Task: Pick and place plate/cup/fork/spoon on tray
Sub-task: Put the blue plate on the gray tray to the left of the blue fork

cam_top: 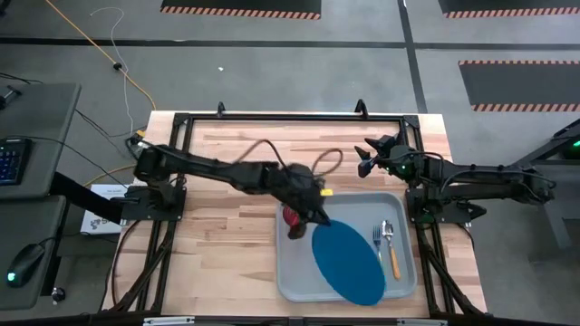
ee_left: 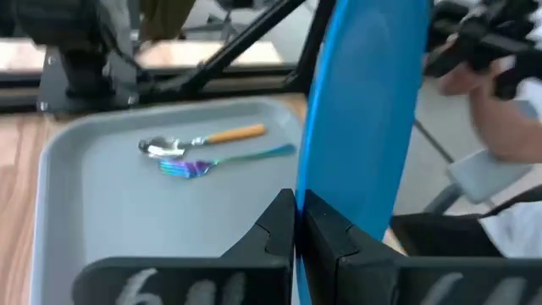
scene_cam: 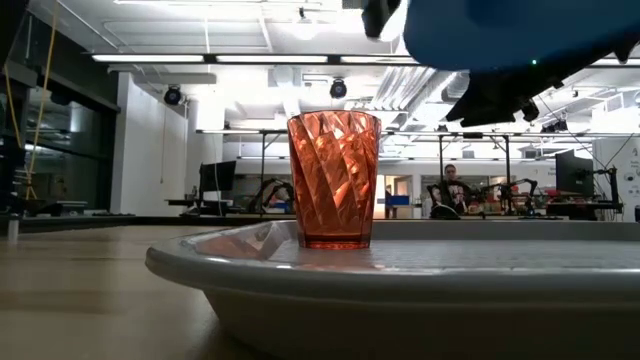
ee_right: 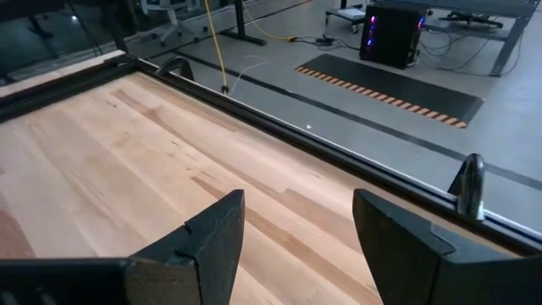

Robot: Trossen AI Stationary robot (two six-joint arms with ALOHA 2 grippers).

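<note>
The left pincer (cam_top: 315,215) is clamped on the rim of the plate (cam_top: 349,263), holding it tilted above the tray (cam_top: 294,272). The cup (scene_cam: 333,180) stands upright on the tray beside it. The fork (cam_top: 379,240) and spoon (cam_top: 391,246) lie together near the tray's right rim. The right pincer (cam_top: 366,156) waits with fingers apart over the bench (cam_top: 227,163), away from the tray.

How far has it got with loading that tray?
Nearly finished, it seems. The cup, fork and spoon already sit in the tray. The left gripper is pinching the plate's edge, holding it tilted above the tray. What's left is laying it down and letting go. The right gripper waits open at the table's far side.
</note>
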